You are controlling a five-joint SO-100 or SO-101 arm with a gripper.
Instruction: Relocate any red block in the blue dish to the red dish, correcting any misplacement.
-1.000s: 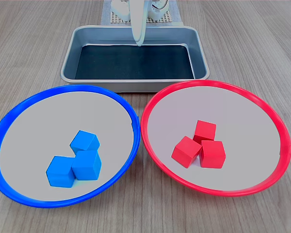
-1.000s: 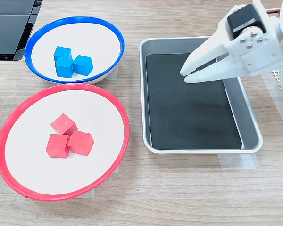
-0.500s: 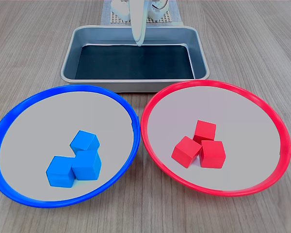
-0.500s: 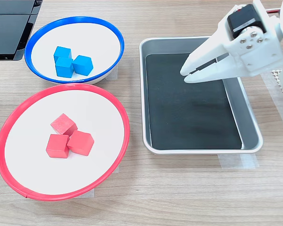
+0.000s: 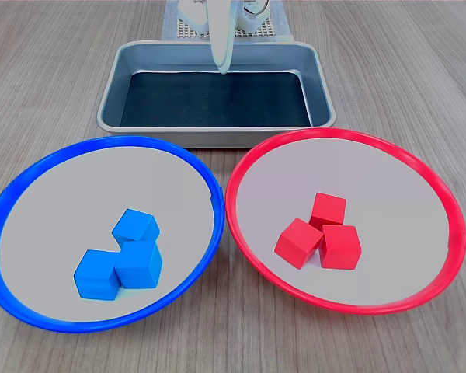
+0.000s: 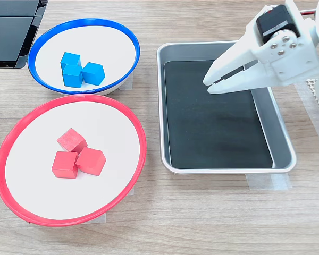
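The second exterior view alone shows the gripper [image 6: 208,85] pinched together, empty, above the tray [image 6: 279,164].

matt wood-grain table [image 5: 54,70], brushed steel tray [image 5: 318,93], glossy plastic claw [image 6: 211,85], matt red blocks [image 5: 318,233]

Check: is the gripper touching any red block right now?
Apart. In the second exterior view the gripper hangs over the steel tray, while all three red blocks sit in the red dish, well away.
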